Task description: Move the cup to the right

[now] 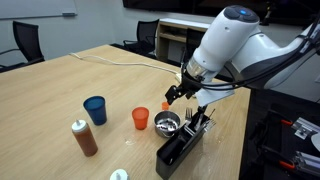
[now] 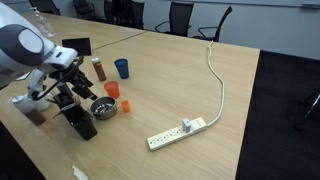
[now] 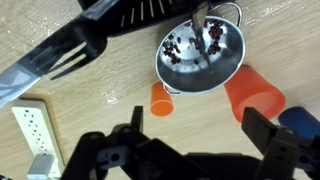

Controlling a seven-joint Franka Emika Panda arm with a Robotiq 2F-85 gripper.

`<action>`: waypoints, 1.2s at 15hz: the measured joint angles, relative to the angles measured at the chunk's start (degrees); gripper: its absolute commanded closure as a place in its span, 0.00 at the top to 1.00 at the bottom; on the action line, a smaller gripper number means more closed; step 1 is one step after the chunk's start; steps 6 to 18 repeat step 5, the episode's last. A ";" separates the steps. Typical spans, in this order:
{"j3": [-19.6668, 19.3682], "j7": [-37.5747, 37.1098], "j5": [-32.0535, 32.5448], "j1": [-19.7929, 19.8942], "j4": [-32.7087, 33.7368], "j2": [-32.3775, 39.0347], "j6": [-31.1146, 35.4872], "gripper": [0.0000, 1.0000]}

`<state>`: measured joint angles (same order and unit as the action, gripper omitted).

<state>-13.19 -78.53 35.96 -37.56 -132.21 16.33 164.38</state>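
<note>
The orange-red cup (image 1: 140,119) stands upright on the wooden table between the dark blue cup (image 1: 95,109) and a metal bowl (image 1: 167,123). It also shows in the other exterior view (image 2: 112,90) and in the wrist view (image 3: 255,92). My gripper (image 1: 180,93) hangs above the table just beyond the bowl, open and empty. In the wrist view its two black fingers (image 3: 200,125) are spread wide, with the cup just past the right finger and bare table between them. A small orange cylinder (image 3: 162,98) lies next to the bowl (image 3: 200,55).
A brown bottle with a white cap (image 1: 85,137) stands near the blue cup. A black utensil holder (image 1: 180,150) stands in front of the bowl. A white power strip (image 2: 180,132) with its cable lies on the table. Office chairs line the far side.
</note>
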 measured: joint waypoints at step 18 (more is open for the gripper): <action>-0.25 0.05 1.04 -0.15 -1.41 -1.83 0.00 1.00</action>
